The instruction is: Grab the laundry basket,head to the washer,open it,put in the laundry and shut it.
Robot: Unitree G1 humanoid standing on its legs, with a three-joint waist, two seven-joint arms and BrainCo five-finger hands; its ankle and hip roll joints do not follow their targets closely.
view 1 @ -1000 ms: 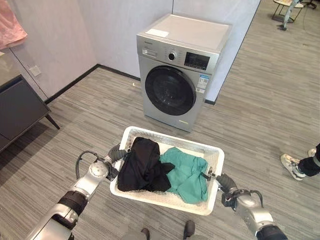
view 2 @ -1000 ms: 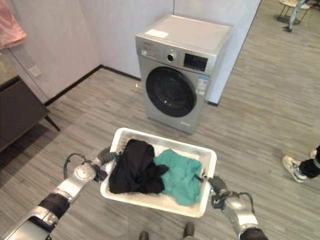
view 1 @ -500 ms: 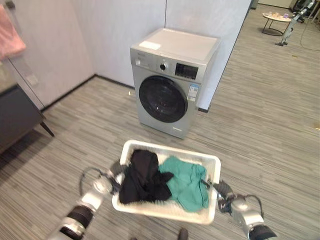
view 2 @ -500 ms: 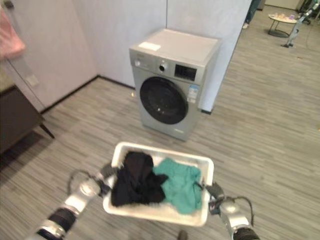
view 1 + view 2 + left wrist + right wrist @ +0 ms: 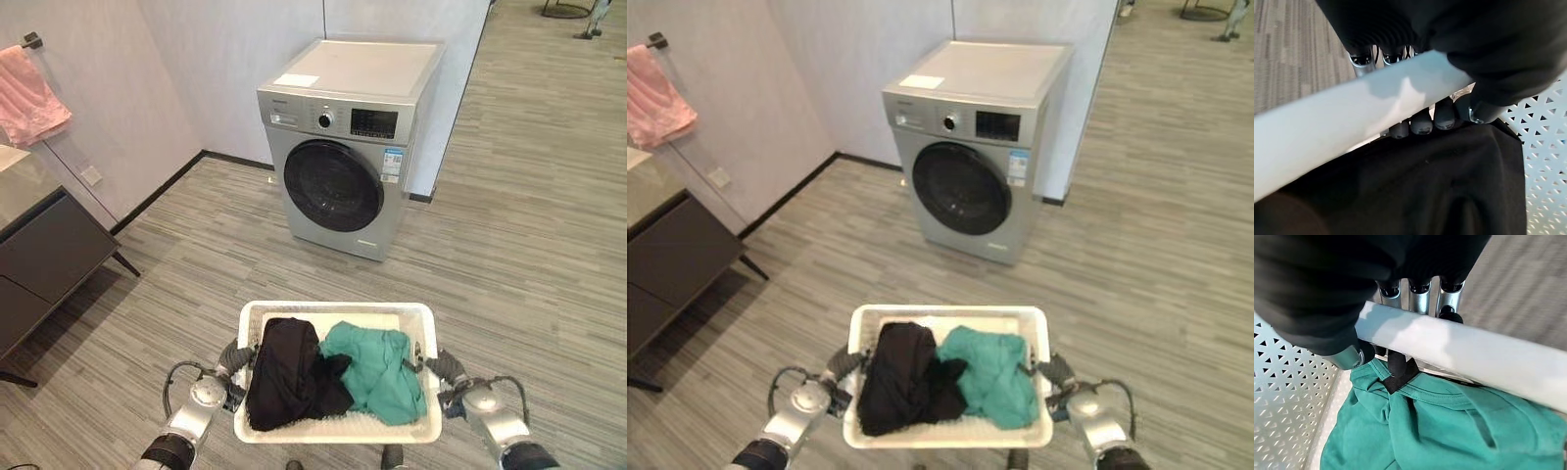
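Between your two hands hangs the white perforated plastic laundry basket [image 5: 338, 431], carried low in front of you, with the silver front-loading washing machine [image 5: 343, 147] well ahead across the grey plank floor [image 5: 509, 255], its round dark door closed. Inside the basket a black garment [image 5: 286, 372] lies on the left and a teal-green garment [image 5: 377, 372] on the right, touching in the middle. Judge the load as light: stiff thin plastic that may flex, soft cloth that can slide if you tilt it, so keep the rim level. The side rims are the right places to hold, and you already have them. Your left hand [image 5: 1422, 120] has its fingers hooked over the left rim, dark tips curled down inside against the black cloth. Your right hand [image 5: 1400, 360] is wrapped round the right rim likewise, fingers down onto the teal cloth. Both arms reach forward and low, wrists turned inward toward the basket.
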